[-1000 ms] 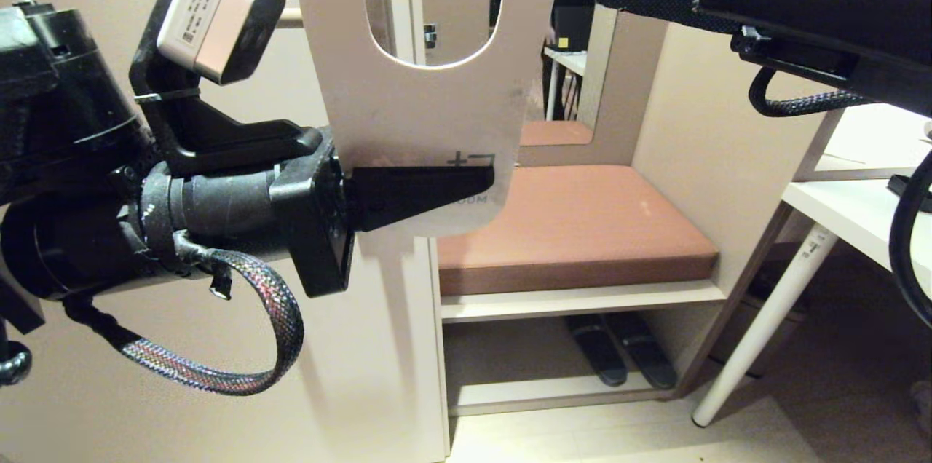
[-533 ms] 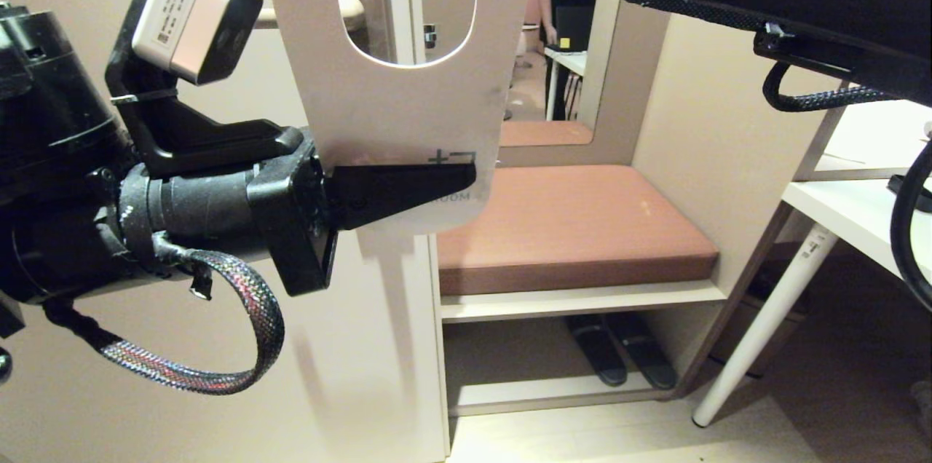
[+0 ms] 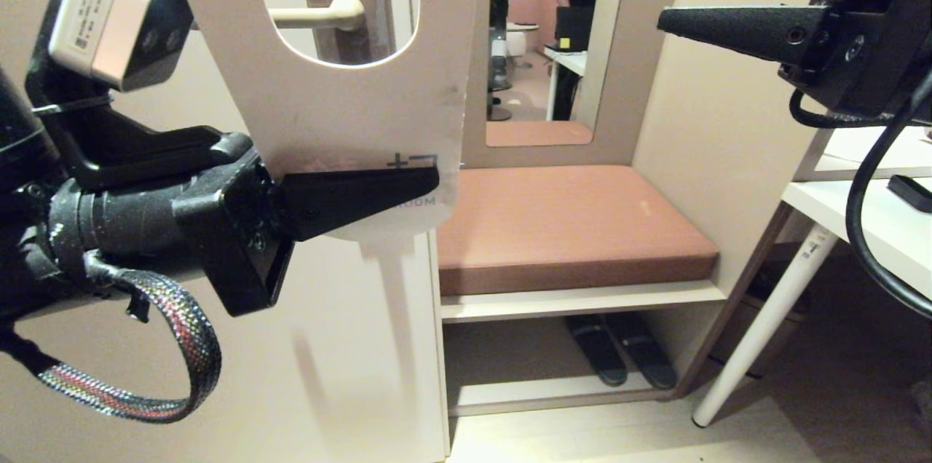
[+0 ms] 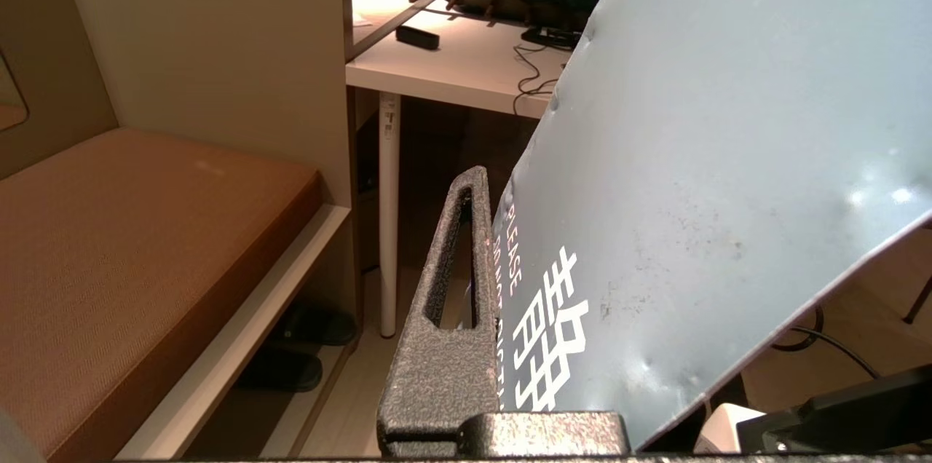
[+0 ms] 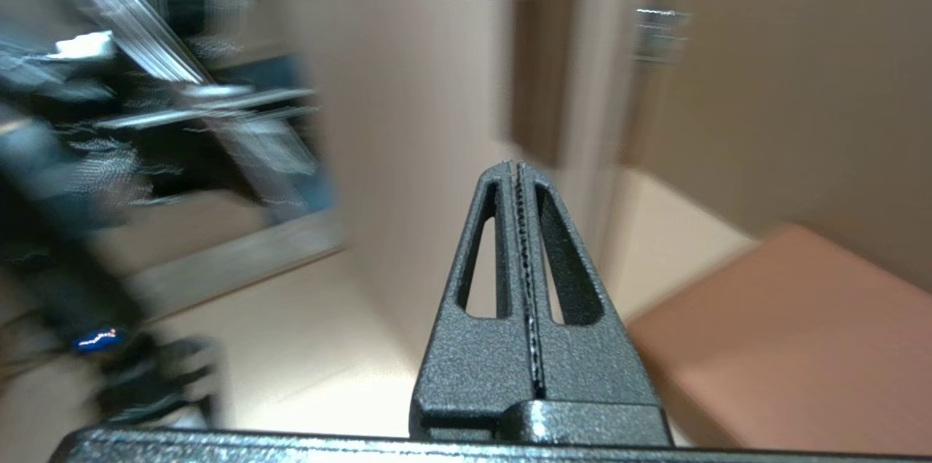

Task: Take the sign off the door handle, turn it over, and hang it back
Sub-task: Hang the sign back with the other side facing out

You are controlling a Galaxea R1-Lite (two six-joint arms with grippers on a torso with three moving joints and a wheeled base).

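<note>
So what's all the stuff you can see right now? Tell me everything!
sign: one, white face to the head camera, blue on the other; held up in front of the door handle
door handle: one, cream, seen through the sign's hole
bench cushion: one, reddish-brown, in the alcove
slippers: two, dark, under the bench
table: one, white, at right
left gripper: one, black, shut on the sign's lower end
right gripper: one, black, shut, empty, upper right

Landmark: the door handle (image 3: 320, 14). The sign (image 3: 342, 106) stands in front of it, off the lever, which shows through the sign's hole. The cushioned bench (image 3: 568, 226) lies lower right; slippers (image 3: 619, 350) beneath.
</note>
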